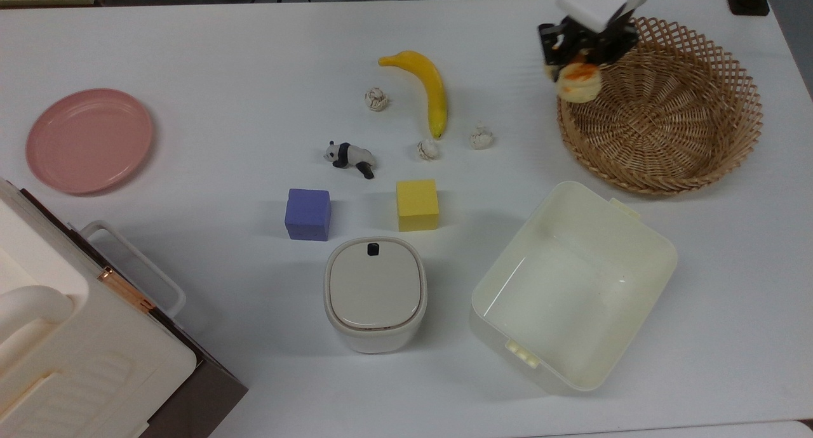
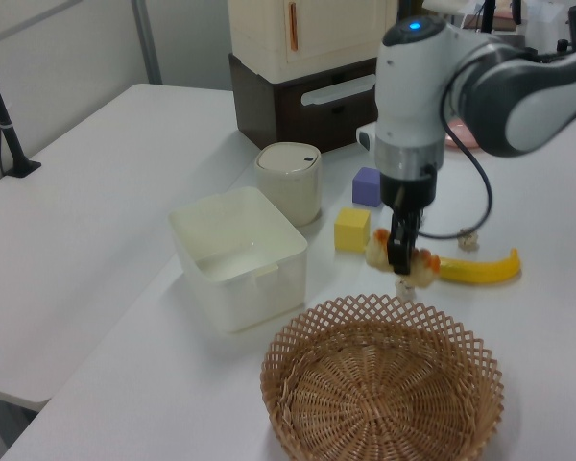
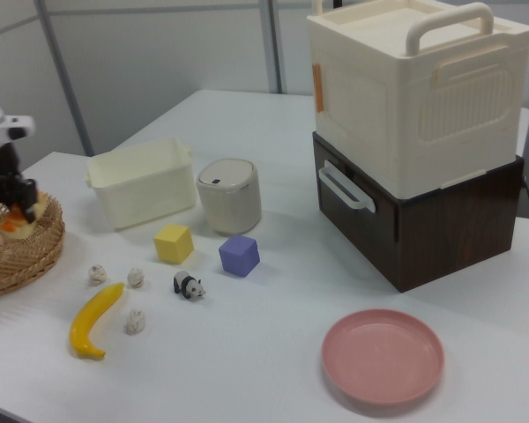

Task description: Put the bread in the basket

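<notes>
The gripper [image 1: 577, 60] is partly closed on the bread [image 1: 578, 81] and holds it up in the air. In the top view the bread hangs over the left rim of the basket [image 1: 660, 105], up off the table [image 1: 190, 57]. In the left view the gripper [image 2: 399, 252] holds the bread [image 2: 403, 265] just past the far rim of the basket [image 2: 384, 389], and the bread is not touching it. In the right view the bread [image 3: 19, 214] is over the basket [image 3: 18, 247] at the right view's far left.

The yellow banana [image 1: 429, 89] lies on the table to the top view's left of the basket. Three small crumpled white balls lie near it: one [image 1: 376, 98] on its left and two [image 1: 428, 148] [image 1: 481, 137] by its near tip. A toy panda [image 1: 349, 155] lies to the top view's left of those. Nearer in the top view sit a purple block [image 1: 308, 214] and a yellow block [image 1: 417, 204]. A small bin with a lid [image 1: 375, 293] stands nearer still, and a cream tub [image 1: 571, 285] sits to the top view's right of it. A pink plate [image 1: 89, 139] is at the top view's far left. A big cream box [image 3: 414, 88] sits on a dark brown box [image 3: 423, 220].
</notes>
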